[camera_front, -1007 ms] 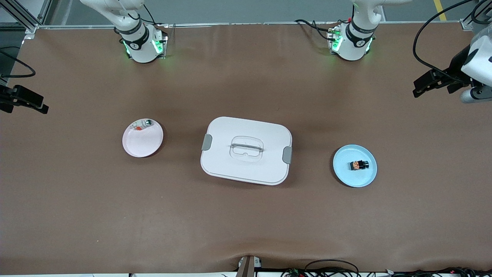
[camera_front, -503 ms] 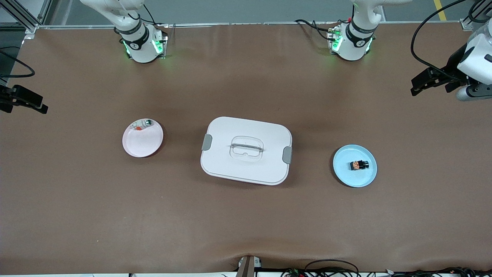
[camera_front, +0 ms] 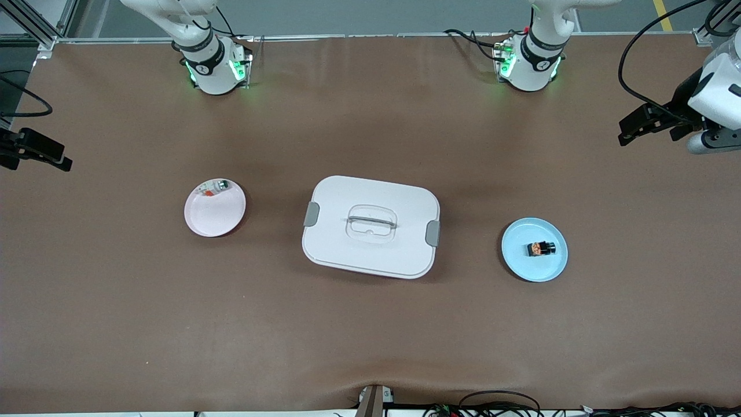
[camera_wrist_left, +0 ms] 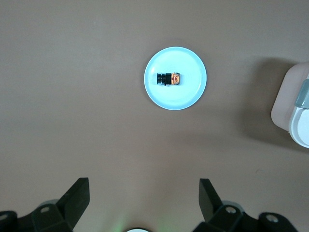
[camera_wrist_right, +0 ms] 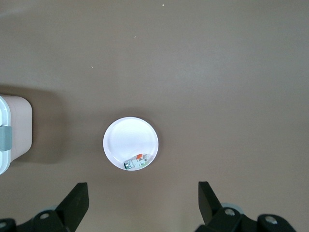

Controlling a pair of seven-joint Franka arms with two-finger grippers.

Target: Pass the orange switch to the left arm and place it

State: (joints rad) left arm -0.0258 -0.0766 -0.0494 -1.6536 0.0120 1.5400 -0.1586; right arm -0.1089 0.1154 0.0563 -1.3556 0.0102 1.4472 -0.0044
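The orange switch, a tiny black block with an orange patch, lies on a blue plate toward the left arm's end of the table. The left wrist view shows the switch on that plate, well apart from my open, empty left gripper. That left gripper hangs over bare table near the table's end. My right gripper hangs open and empty over the table's right-arm end. The white box sits mid-table between the two plates.
A pink plate toward the right arm's end holds a small clear-greenish part, which also shows in the right wrist view. A corner of the box reaches into the left wrist view. Cables lie along the table's near edge.
The left gripper has drifted slightly toward the middle of the table. The right gripper, switch, plates and box stay put.
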